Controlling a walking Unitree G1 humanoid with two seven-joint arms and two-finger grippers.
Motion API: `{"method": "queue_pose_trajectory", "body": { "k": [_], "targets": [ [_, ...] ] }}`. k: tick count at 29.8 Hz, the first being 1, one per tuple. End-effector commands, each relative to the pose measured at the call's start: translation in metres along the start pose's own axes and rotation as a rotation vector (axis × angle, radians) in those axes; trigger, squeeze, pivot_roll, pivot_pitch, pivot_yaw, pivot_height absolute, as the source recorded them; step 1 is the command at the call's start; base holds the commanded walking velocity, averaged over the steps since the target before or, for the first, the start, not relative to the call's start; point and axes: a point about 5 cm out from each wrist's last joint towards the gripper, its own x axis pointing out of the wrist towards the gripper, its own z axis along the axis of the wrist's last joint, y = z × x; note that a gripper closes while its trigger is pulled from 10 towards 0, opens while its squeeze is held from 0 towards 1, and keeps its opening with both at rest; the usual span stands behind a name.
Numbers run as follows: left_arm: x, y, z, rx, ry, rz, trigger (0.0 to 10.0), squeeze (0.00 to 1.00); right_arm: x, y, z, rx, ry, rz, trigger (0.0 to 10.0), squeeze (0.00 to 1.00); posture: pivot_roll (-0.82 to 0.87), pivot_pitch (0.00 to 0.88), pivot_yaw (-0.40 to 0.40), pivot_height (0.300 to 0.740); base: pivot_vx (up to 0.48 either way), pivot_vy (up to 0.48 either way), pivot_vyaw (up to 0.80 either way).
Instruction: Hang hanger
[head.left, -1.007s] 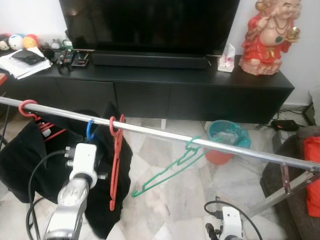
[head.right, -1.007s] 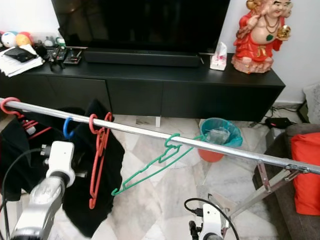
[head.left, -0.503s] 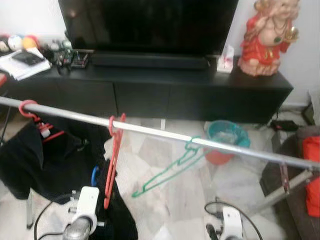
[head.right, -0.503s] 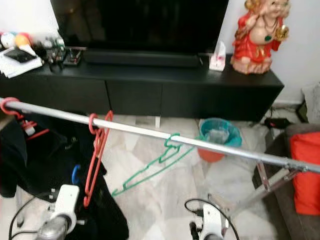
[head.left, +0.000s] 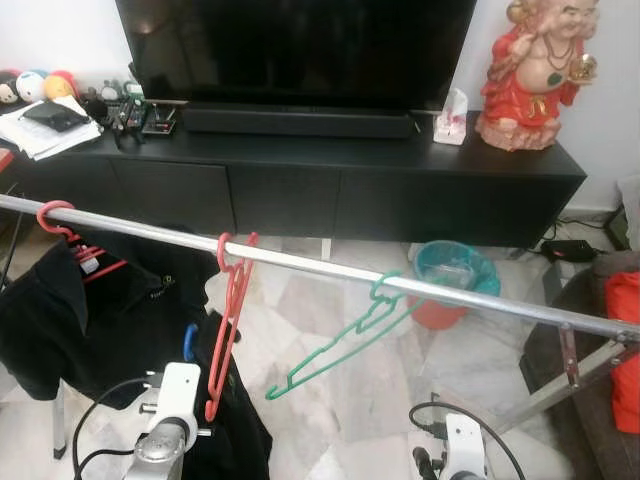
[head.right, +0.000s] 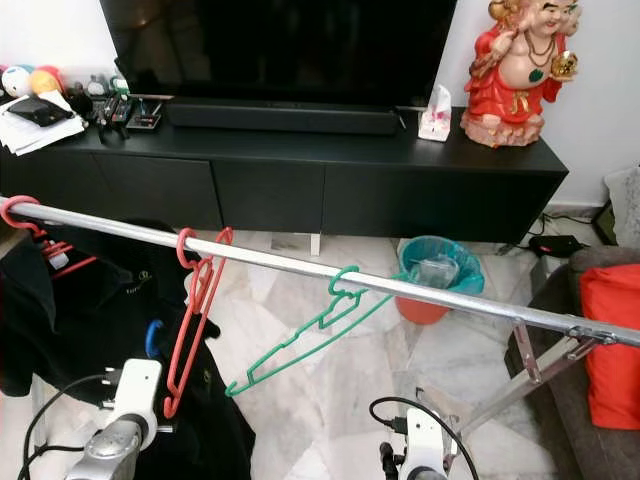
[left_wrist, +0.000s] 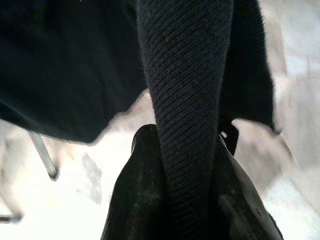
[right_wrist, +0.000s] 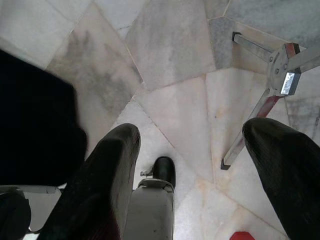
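Three hangers, two red (head.left: 227, 330) and one green (head.left: 345, 335), hang on the rail (head.left: 430, 292); a blue hanger (head.left: 188, 342) sits low in the black garment (head.left: 110, 320). Left gripper (left_wrist: 185, 170) pinches knit black cloth between its fingers. Right gripper (right_wrist: 200, 165) spreads wide over the floor. No readable writing.

Left arm (head.left: 160, 455): brushed silver tube ending in a white boxy wrist block (head.left: 177, 392) with small silver studs on its sides.
Left cable (head.left: 100, 435): thin black loop beside the white block.
Right arm (head.left: 462, 452): white rounded wrist housing, black cable (head.left: 440, 410) coiled above it.
Right gripper (right_wrist: 200, 165): two long, rounded, glossy black fingers (right_wrist: 107, 175).
Left gripper (left_wrist: 185, 200): matte black, slightly dusty fingers (left_wrist: 137, 200).
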Motion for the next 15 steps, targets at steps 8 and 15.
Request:
{"method": "queue_pose_trajectory", "body": {
  "k": [8,15],
  "targets": [
    [-0.004,-0.004,0.022,-0.054,-0.213,0.013,10.0,0.0,0.0,0.001,0.002,0.01,-0.014,-0.004,10.0,0.0,0.0,0.0,-0.014,0.74,0.0,0.0,0.0],
    [-0.003,-0.007,0.026,-0.063,-0.237,0.009,10.0,0.0,0.0,0.002,0.003,0.012,-0.015,-0.001,10.0,0.0,0.01,0.0,-0.014,0.74,-0.249,0.0,0.0]
  ]
}}
